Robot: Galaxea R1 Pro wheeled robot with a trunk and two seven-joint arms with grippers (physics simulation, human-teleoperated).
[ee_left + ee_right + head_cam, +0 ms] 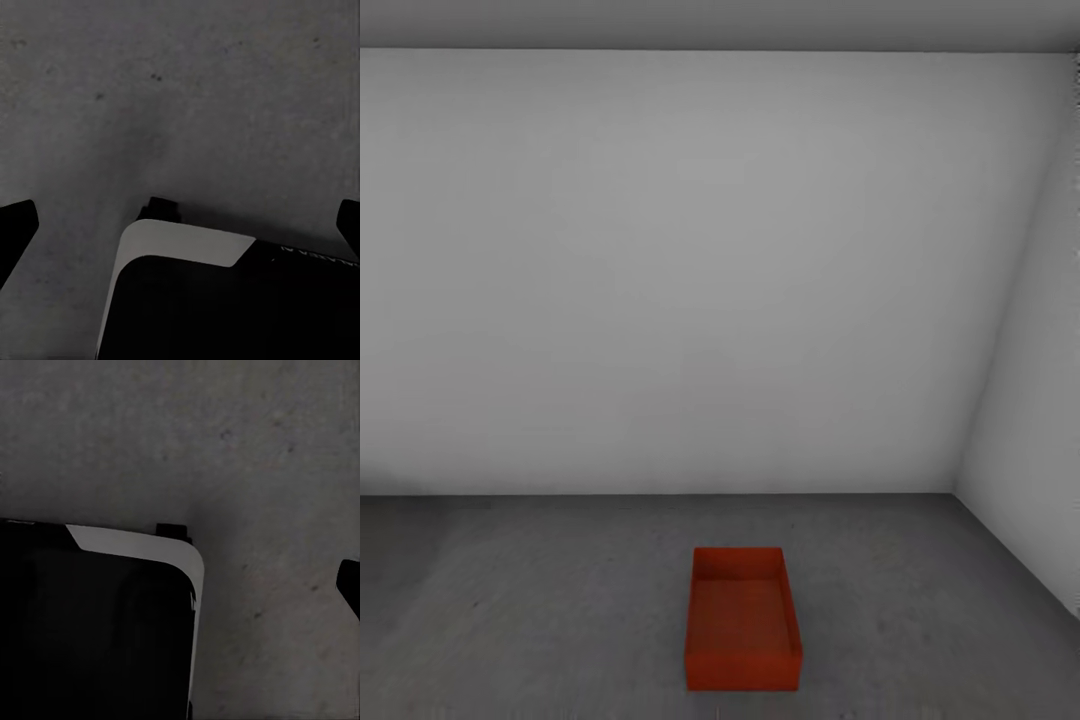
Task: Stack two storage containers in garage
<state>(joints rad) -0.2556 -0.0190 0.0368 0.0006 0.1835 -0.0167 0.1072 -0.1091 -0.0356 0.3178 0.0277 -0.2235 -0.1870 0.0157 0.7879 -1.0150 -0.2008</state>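
Observation:
One red-orange open-top storage container (pixel 743 625) stands empty on the dark grey concrete floor (pixel 530 600) of the garage, low in the head view and just right of centre, its long side pointing away from me. The second container is out of view. My left gripper (pixel 180 225) hangs open over the floor with nothing between its dark fingertips (pixel 15 225). On my right gripper (pixel 180 585), one fingertip (pixel 349 585) shows at the picture's edge, spread wide, with nothing held.
A bare light grey back wall (pixel 660 280) meets a side wall (pixel 1030 450) in a corner at the right. My own black and white base (pixel 225 307) lies under both wrist cameras (pixel 90 630). Open concrete lies on both sides of the container.

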